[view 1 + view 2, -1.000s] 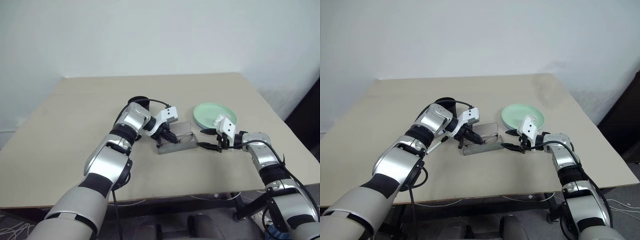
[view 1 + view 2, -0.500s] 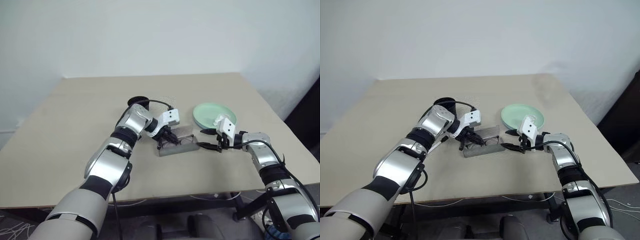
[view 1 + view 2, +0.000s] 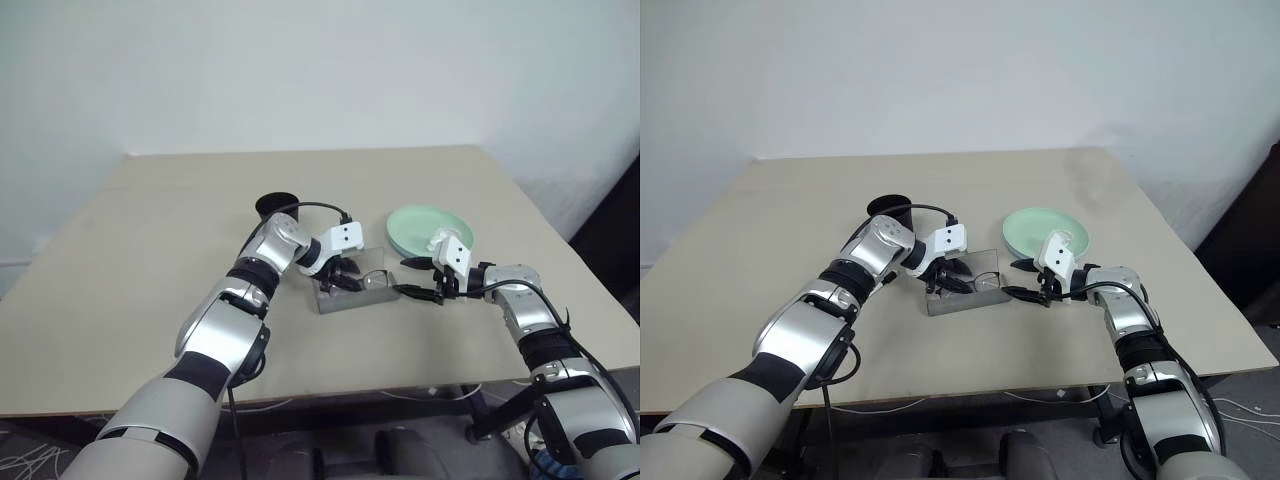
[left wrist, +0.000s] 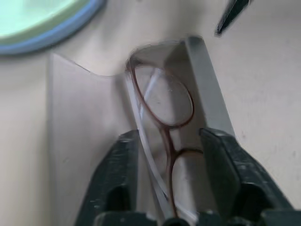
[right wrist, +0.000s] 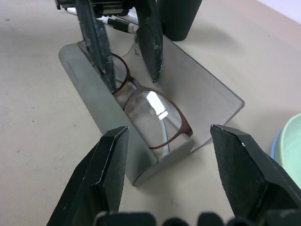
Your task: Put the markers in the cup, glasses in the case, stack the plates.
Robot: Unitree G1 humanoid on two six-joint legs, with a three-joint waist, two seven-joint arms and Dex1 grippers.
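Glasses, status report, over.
Left gripper jaws open, straddling the brown wire-framed glasses. Glasses inside grey rectangular case, lid open. Right gripper open, facing the case.

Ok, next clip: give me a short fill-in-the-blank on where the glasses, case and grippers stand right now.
1. The glasses lie inside the ____, whose lid stands open.
2. The left gripper has its fingers spread on either side of the ____.
3. The right gripper hangs beside the case with its fingers ____.
4. The mint green plate rests on a ____ plate.

Missing words: case; glasses; open; light blue
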